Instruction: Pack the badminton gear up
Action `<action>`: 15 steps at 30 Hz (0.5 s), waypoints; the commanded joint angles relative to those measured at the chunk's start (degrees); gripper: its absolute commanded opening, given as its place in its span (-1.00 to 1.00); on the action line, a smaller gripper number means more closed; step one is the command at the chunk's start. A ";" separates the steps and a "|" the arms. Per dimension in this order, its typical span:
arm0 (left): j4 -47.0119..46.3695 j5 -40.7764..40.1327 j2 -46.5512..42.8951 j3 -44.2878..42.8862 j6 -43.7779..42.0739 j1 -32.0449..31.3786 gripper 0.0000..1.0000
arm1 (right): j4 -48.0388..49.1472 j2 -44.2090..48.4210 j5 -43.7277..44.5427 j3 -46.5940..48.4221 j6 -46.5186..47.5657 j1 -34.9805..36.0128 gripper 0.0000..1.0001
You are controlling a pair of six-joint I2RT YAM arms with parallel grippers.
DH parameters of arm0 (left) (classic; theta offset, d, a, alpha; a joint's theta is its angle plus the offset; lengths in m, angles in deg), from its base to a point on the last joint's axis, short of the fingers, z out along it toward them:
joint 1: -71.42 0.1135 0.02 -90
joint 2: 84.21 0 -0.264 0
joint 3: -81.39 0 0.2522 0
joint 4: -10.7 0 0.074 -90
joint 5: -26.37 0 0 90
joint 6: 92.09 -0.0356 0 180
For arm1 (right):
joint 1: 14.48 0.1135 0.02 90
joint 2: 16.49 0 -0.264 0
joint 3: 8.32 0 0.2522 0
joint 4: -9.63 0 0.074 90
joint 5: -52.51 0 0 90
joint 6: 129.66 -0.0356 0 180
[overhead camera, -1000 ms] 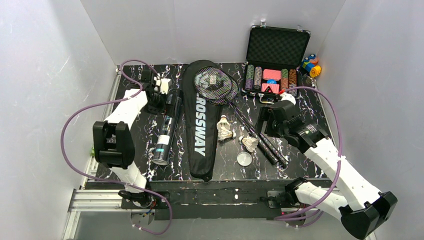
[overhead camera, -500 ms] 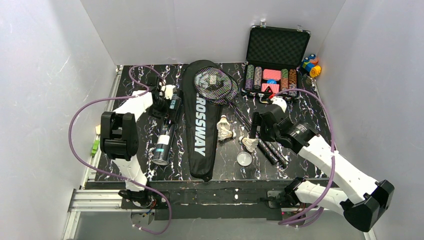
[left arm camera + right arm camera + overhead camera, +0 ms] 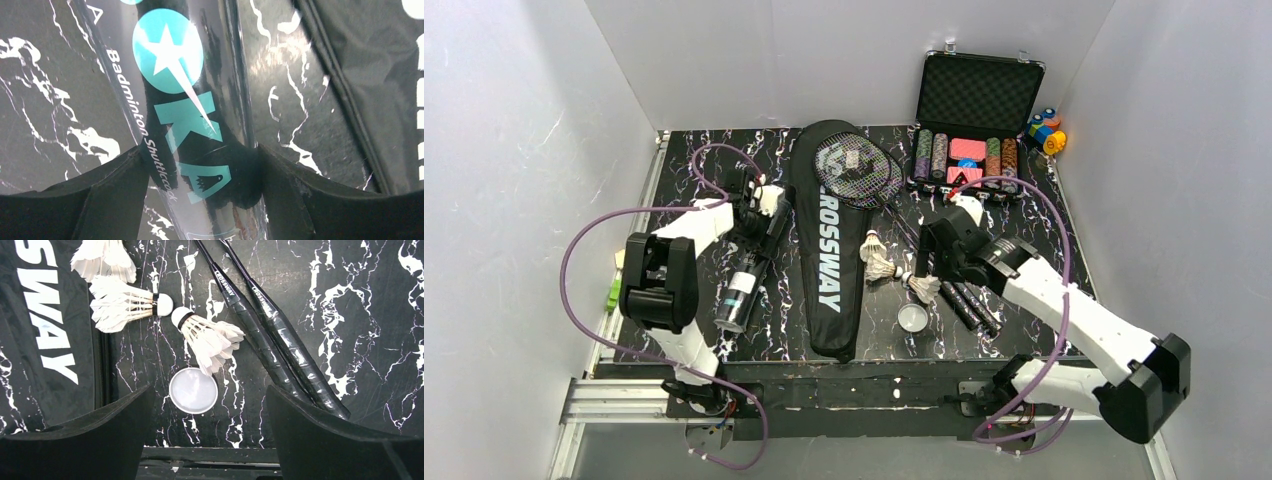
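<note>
The left gripper [image 3: 759, 205] is clamped across the tube [image 3: 742, 290] near its middle. Its two matte black fingers [image 3: 100, 200] press the glossy round wall from either side. The tube is a long dark cylinder with teal lettering and a white star on a teal disc. It lies at 9 o'clock on the tabletop [image 3: 1044, 230], a black surface veined white like marble, with its near end toward 7 o'clock.

Just beside the tube, toward 3 o'clock, lies the bag [image 3: 824, 280]. It is soft black fabric cut in a racquet outline, broad and rounded at 12 o'clock and narrow at 6, with white "CROSSWAY" lettering. The two racquets [image 3: 856, 170] rest their strung oval heads on its upper part. Their thin shafts run toward 5 o'clock into tape-wrapped grips lying side by side.

The right gripper [image 3: 209, 392] stands wide open and holds nothing, hovering over three shuttlecocks [image 3: 120, 305]. These have white feather skirts and rounded noses, and they cluster between the bag and the grips. A flat, round, pale lid [image 3: 193, 390] lies at their 6 o'clock, just beside the nearest feather tips.

At 1 o'clock a hard black case [image 3: 979, 95] stands open, foam-lined, with stacked chips. Small coloured blocks [image 3: 1046, 130] sit at 2 o'clock.
</note>
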 commanded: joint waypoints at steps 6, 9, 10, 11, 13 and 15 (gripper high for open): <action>6.01 -5.78 -17.01 7.41 -8.52 -0.48 -0.46 | 6.83 -13.49 0.50 8.86 4.45 0.82 0.79; 10.62 -5.23 -24.19 7.03 -11.69 -0.40 -0.52 | 10.21 -17.85 -0.41 10.99 6.87 0.82 0.79; 12.38 -4.26 -26.47 6.67 -13.04 -0.35 -0.52 | 11.30 -19.47 -0.67 11.72 8.02 0.82 0.79; 14.47 -2.87 -28.53 6.30 -14.72 -0.38 -0.52 | 12.34 -21.08 -0.79 12.61 9.36 0.78 0.79; 19.02 -0.04 -31.60 5.60 -18.25 -0.40 -0.52 | 14.33 -23.93 -2.20 14.04 12.07 0.82 0.74; 25.45 3.80 -33.65 5.28 -23.71 -0.33 -0.53 | 16.85 -26.06 -3.81 14.61 14.77 0.76 0.71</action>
